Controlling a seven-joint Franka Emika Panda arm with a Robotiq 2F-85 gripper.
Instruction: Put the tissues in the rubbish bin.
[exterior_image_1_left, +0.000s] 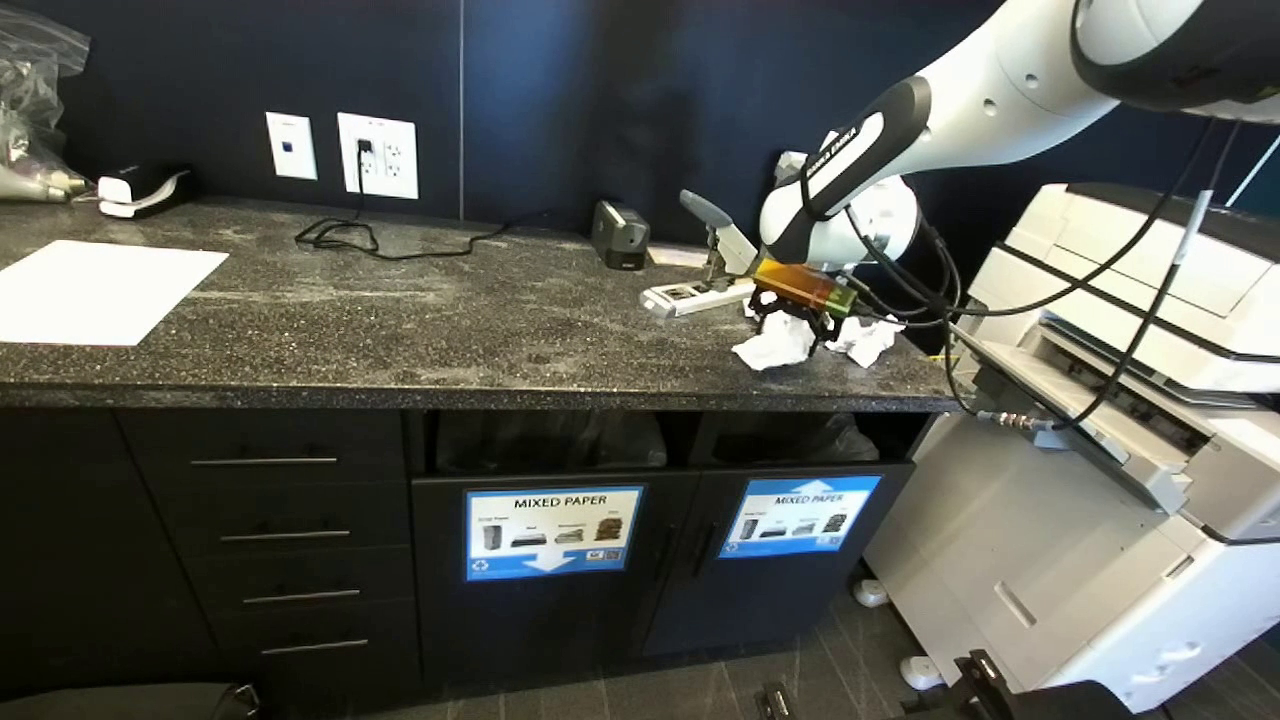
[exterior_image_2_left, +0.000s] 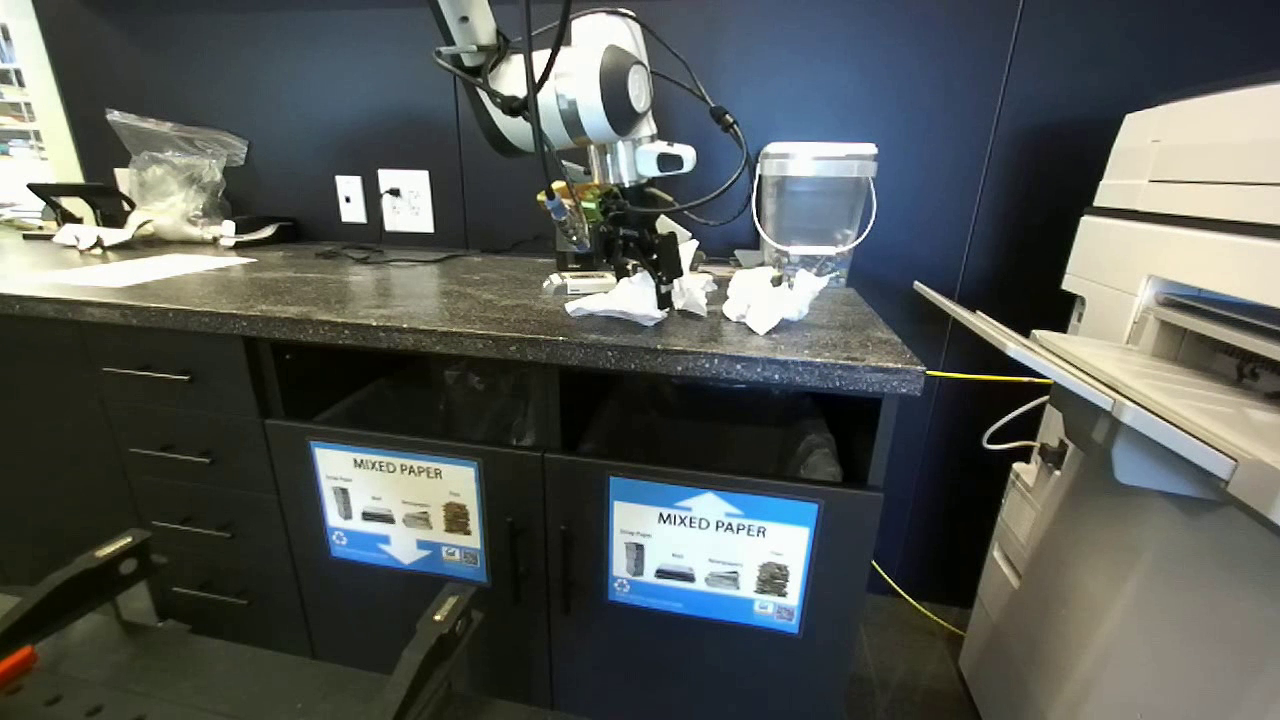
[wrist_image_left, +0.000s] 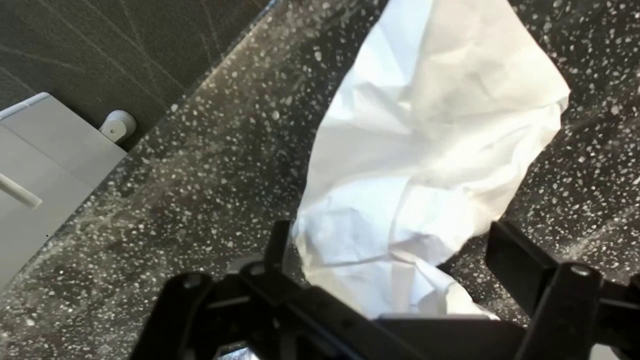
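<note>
Plainly spread, the fingers (wrist_image_left: 520, 262) reach down with a wide gap between them, and in the wrist view they have hold of nothing. Between them, on the speckled dark tabletop (exterior_image_1_left: 450, 340), lies a crumpled white paper tissue (wrist_image_left: 420, 150). Its edge runs right up beside one fingertip, touching or not I cannot tell, while a strip of tabletop shows before the other.

It should be very light and soft, likelier to squash than to tear, and its dry creases ought to give some grip. The best hold is probably across the narrower folded waist between the fingertips, pressed low, since a shallow pinch could slide off.

The tissue is long and crooked, widening ahead of the fingers, with sharp folds, bright highlights, a bluish side and a creamier one.

Just behind the fingers is what looks like another paper wad (exterior_image_2_left: 692, 292), near a heavy-duty stapler (exterior_image_1_left: 738, 250); a looser wad (exterior_image_2_left: 775, 298) sits on their photocopier (exterior_image_1_left: 1050, 560) side. Below them, under the tabletop's edge, is the Mixed Paper bin (exterior_image_2_left: 700, 650) with the upward arrow, probably the target
</note>
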